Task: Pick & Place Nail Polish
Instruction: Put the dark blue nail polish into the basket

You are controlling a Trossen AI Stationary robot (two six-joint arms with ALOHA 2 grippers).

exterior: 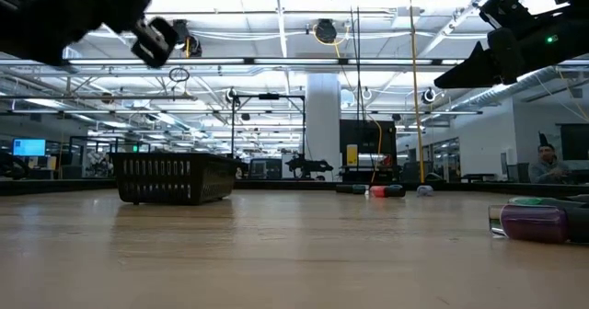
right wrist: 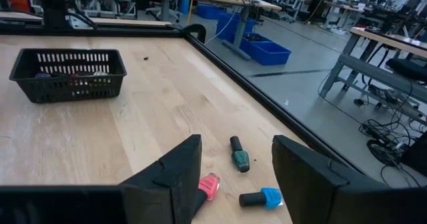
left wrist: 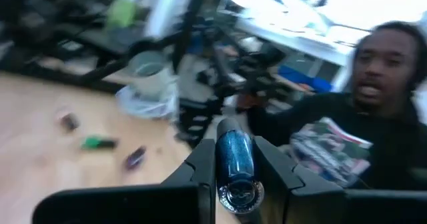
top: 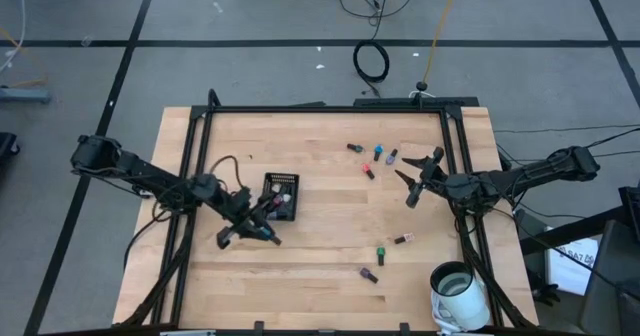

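Observation:
My left gripper (top: 265, 233) hovers just near of the black slotted tray (top: 280, 196), shut on a blue glitter nail polish bottle (left wrist: 235, 159). The tray rests flat on the wooden table, with small things dimly visible inside it in the right wrist view. My right gripper (top: 408, 186) hangs open above the table's right part, with nothing between its fingers. Below and ahead of it lie a pink bottle (right wrist: 209, 186), a green one (right wrist: 239, 159) and a blue one (right wrist: 263, 198), all on their sides. More bottles lie near the front right (top: 380, 254). My left gripper pinches the blue bottle's body (left wrist: 233, 151) between its two fingers (left wrist: 200, 174). The bottle lies along the fingers, its dark cap end (left wrist: 240, 194) away from the wrist. The fingers point roughly level toward the table's near right, and the bottle is clear of the table.
A white cup-like container (top: 460, 294) stands at the table's near right corner. A black frame rail (top: 455, 141) borders the table. A purple bottle (exterior: 538, 222) lies close to the low camera. A person in a dark shirt (left wrist: 333, 137) is beyond the table's edge.

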